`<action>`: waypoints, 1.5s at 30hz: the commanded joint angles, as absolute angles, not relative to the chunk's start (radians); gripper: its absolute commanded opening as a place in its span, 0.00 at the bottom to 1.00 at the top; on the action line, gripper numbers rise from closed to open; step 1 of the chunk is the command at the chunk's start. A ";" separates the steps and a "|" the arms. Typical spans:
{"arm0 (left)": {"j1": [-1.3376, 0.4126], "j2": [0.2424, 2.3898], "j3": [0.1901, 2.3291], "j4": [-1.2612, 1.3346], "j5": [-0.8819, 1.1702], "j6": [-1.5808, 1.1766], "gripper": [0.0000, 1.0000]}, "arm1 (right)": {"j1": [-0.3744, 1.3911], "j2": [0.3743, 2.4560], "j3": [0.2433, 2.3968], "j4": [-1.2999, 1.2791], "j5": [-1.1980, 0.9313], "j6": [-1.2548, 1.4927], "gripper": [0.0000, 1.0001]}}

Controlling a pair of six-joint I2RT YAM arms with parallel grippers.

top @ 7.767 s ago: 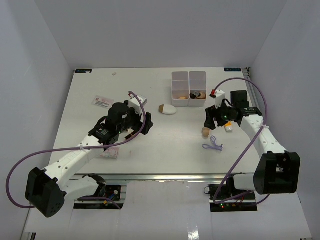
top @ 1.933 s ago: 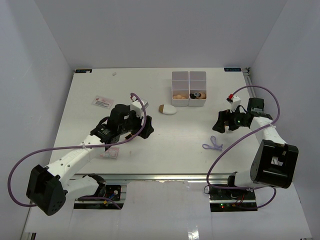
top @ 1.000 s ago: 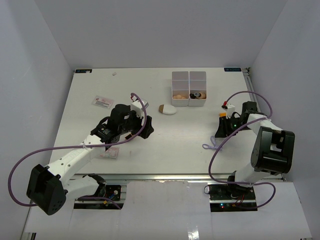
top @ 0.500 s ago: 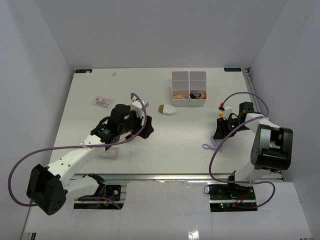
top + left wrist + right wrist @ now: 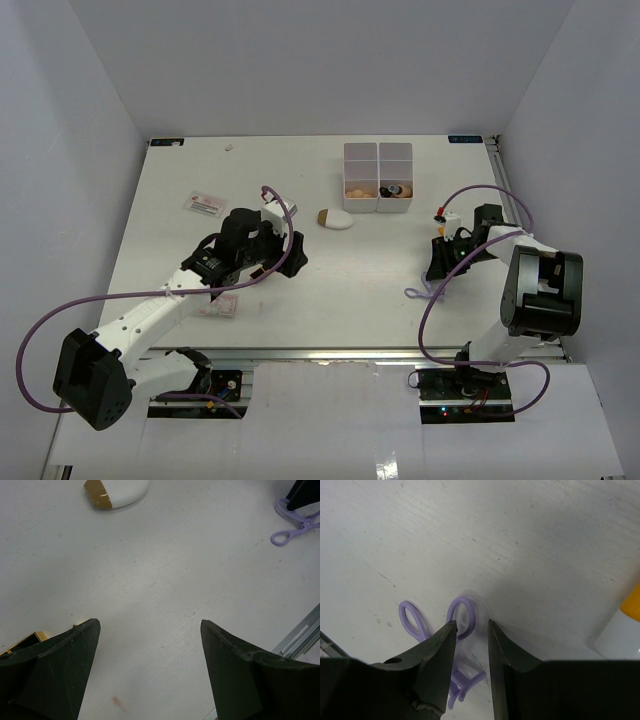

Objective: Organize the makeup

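The purple loop (image 5: pixel 461 599) lies flat on the table, also visible from above (image 5: pixel 421 293) and in the left wrist view (image 5: pixel 297 522). My right gripper (image 5: pixel 472 625) (image 5: pixel 436 274) is down over it, open by a narrow gap; its left fingertip touches one ring and table shows between the jaws. An orange-white bottle (image 5: pixel 629 625) lies just to its right. The white oval piece with a brown tip (image 5: pixel 337 219) (image 5: pixel 117 490) rests in front of the white box (image 5: pixel 378 152), which holds a tan sponge (image 5: pixel 357 190) and a dark tube (image 5: pixel 398 189). My left gripper (image 5: pixel 150 625) (image 5: pixel 291 256) hovers wide open over bare table.
A red-printed card (image 5: pixel 205 203) lies at the left, and another small packet (image 5: pixel 218 307) sits under the left arm. A metal rail (image 5: pixel 330 353) runs along the near table edge. Purple cables loop off both arms.
My right gripper has dropped and shifted slightly toward the near table edge onto the purple loop, and its jaws have narrowed. The left arm has lowered slightly.
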State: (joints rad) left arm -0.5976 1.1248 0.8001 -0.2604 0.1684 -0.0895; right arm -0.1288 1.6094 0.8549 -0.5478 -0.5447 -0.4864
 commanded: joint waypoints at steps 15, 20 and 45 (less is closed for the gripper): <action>-0.597 1.110 0.811 -0.247 0.172 -0.081 0.92 | -0.103 1.638 0.882 -0.549 -0.552 -0.472 0.31; -0.597 1.111 0.810 -0.246 0.172 -0.081 0.92 | -0.103 1.642 0.886 -0.553 -0.561 -0.473 0.29; -0.597 1.127 0.799 -0.223 0.254 -0.081 0.92 | -0.110 1.555 0.908 -0.572 -0.673 -0.499 0.08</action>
